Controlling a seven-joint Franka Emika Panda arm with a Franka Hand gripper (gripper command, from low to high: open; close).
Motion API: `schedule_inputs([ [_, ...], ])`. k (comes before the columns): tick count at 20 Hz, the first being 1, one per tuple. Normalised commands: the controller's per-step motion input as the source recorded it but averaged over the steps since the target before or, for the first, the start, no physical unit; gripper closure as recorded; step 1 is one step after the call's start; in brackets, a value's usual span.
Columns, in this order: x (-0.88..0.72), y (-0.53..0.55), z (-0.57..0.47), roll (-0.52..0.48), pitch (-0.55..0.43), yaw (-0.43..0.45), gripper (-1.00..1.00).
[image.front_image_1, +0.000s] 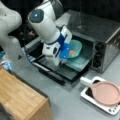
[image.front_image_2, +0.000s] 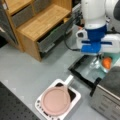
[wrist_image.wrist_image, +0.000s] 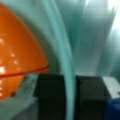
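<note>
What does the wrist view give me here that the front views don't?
Only the wrist view shows the teal bowl's rim passing between the dark fingers, with the orange object just inside. Only the front views show the gripper over the open oven door, the toaster oven, the pan on the white burner and the wooden shelf. All show bowl and orange object.

Soft, even light is falling from above; all views are blurring, with glare showing on the orange ball (wrist_image.wrist_image: 17, 57).
</note>
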Motion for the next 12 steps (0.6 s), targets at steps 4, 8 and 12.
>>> schedule_inputs([
  [4,-0.03,0.06,0.12,-0.097,-0.025,-0.080,1.00],
  [8,0.02,-0.03,0.16,-0.142,0.000,-0.038,1.00],
  [12,0.08,-0.08,0.16,-0.160,0.022,-0.001,1.00],
])
